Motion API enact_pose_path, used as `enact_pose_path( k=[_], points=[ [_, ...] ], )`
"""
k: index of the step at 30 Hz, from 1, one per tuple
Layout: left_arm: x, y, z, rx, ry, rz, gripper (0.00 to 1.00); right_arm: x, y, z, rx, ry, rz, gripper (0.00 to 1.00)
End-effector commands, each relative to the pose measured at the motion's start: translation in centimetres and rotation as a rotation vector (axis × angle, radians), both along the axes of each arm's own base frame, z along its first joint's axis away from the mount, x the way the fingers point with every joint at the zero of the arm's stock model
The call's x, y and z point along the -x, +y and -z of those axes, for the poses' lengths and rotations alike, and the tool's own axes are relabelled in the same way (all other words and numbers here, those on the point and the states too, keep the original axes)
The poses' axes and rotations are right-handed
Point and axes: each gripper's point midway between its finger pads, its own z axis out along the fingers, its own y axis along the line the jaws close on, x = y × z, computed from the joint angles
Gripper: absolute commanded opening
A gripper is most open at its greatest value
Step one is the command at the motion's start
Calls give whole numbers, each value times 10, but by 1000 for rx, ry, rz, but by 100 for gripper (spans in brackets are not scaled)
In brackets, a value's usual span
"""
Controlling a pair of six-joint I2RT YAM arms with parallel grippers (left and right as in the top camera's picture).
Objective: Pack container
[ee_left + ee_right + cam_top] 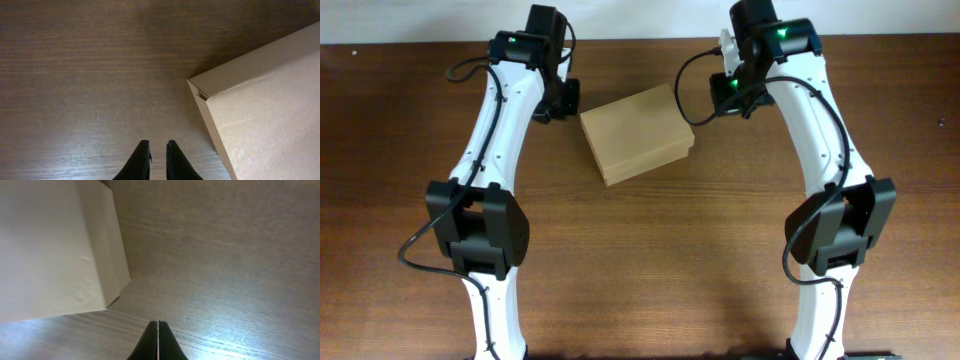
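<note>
The container [638, 132] is a plain tan cardboard box with its lid flap down, lying at an angle at the back middle of the wooden table. My left gripper [560, 100] is just left of the box's left end; in the left wrist view [158, 144] its fingers are nearly together with a narrow gap, empty, above bare table, with the box [270, 100] to the right. My right gripper [728, 90] is just right of the box; in the right wrist view [158, 323] its fingers are pressed together, empty, with the box [45, 250] to the left.
The brown wooden table [650, 260] carries nothing else in view. A pale wall strip runs along its far edge [640, 15].
</note>
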Motion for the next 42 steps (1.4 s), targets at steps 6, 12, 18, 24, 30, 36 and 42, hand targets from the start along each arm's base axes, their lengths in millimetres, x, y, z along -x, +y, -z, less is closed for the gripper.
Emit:
enact_pose_path(
  k=[6,12,18,24,30,36,42],
  points=[
    [-8,-5,14,-4,7,-2,13,15,11,55,-47,109,-24,4],
    [-7,-10,36,19,56,6,13,22,23,72,-99,138,-37,4],
    [-6,-10,45,16,76,6,13,18,48,69,-166,107,-86,4],
    [-9,-11,46,17,67,6,13,27,76,68,-178,106,-153,4],
    [-14,-12,50,19,56,7,13,39,89,69,-170,134,-185,4],
    [-21,-14,50,25,29,32,13,47,90,70,-162,164,-190,4],
    [-19,-12,49,23,36,34,14,36,77,67,-159,137,-160,4]
  ],
)
